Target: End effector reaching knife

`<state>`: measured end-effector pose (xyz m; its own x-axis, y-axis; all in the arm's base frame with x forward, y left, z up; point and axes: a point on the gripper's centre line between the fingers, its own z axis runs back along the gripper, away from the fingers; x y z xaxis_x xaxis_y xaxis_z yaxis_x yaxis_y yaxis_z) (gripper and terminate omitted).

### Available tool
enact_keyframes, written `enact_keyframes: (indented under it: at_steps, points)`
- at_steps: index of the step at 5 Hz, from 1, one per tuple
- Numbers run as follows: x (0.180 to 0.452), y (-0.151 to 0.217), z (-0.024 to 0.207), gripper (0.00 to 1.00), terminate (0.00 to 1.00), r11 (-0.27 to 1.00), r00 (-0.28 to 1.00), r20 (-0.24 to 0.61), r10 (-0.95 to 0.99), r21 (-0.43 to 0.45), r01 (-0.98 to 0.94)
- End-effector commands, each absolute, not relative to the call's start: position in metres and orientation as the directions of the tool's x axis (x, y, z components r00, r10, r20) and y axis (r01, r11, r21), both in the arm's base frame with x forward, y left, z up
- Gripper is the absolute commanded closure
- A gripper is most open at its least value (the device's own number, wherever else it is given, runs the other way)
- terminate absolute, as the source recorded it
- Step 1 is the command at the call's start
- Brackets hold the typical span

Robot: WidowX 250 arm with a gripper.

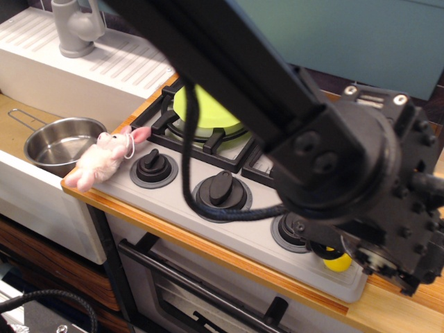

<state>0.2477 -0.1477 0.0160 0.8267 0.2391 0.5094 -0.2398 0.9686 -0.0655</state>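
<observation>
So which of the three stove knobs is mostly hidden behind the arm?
The right-hand knob, beside the yellow knife; the left knob and middle knob show fully.

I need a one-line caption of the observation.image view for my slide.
Black end effector lowered over the toy stove's front right corner, hiding all but a bit of the knife's yellow handle; a plush bunny lies beside a steel pan.

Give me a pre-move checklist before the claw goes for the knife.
1. Knife in view: partly ok. Only a bit of the yellow handle of the knife shows under the arm; the blade is hidden.
2. Claw above the knife: ok, roughly over it.
3. Claw open: cannot tell, the fingers are hidden by the head.
4. Contact with the knife: cannot tell.
5. Cable clear of the stove knobs: not ok, it drapes across the middle one.
6. Pink plush toy and metal pan out of the way: ok, far left.
</observation>
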Motion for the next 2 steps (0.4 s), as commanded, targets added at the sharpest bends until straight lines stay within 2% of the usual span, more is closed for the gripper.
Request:
enact_keyframes:
  at_steps: [1,2]
  points:
    - [0.2512,-0.1477,0.0175,0.00,0.00,0.967,0.825,0.507,0.250,-0.081,-0.243]
    - [0.2512,-0.1477,0.0175,0.00,1.00,0.967,0.825,0.507,0.250,-0.081,-0.243]
